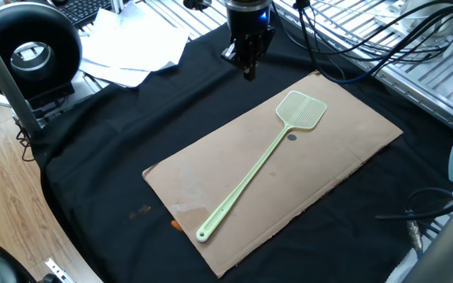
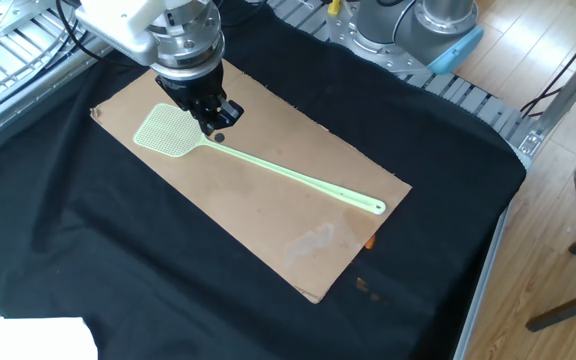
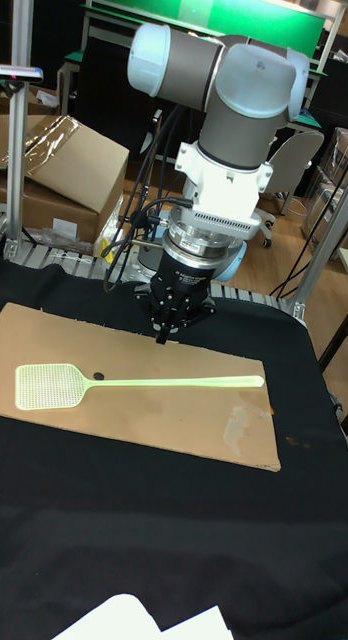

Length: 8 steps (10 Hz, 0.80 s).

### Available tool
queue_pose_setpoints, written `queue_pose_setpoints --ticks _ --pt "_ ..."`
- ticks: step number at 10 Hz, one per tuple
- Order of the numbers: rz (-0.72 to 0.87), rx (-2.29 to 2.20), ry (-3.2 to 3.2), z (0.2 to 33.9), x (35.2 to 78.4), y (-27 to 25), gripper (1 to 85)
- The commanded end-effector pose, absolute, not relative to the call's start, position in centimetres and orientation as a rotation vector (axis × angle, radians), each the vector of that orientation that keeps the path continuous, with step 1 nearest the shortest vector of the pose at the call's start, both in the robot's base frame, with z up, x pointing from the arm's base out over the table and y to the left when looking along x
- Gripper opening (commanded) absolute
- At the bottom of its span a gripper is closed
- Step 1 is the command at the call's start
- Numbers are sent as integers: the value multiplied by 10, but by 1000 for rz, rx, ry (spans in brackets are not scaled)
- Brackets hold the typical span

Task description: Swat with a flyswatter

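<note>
The pale green flyswatter (image 1: 252, 171) lies flat on a brown cardboard sheet (image 1: 344, 157). Its mesh head (image 1: 301, 108) is at the far end and its loop (image 1: 203, 233) at the near end. The other fixed view shows the flyswatter (image 2: 288, 179) with its head (image 2: 168, 132) at the left. My gripper (image 1: 248, 72) hangs above the board, clear of the flyswatter, with its fingers together and nothing between them. Seen from the other side, the gripper (image 2: 212, 124) is just above the neck where handle meets head, near a small dark spot (image 2: 220, 138). The tall view shows the gripper (image 3: 163, 336) above the handle (image 3: 174, 381).
A black cloth (image 1: 116, 134) covers the table. White papers (image 1: 136, 49) and a round black device (image 1: 30, 51) lie at the back left. Cables (image 1: 352, 39) and metal racks run along the back right. My own arm's base (image 2: 418, 25) stands at the table's edge.
</note>
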<state>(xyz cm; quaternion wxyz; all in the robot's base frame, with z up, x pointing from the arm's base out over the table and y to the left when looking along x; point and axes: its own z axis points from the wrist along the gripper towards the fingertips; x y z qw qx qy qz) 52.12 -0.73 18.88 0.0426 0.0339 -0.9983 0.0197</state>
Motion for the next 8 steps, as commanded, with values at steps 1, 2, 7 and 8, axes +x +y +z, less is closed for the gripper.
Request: queue_pose_setpoints --ticks 1,2,7,8 --pt "28 110 -3072 187 523 -5 23" --pt "28 110 -3075 186 524 -5 23" --pt "32 112 -3072 187 523 -5 23" --pt "30 112 -3072 186 523 -5 23"
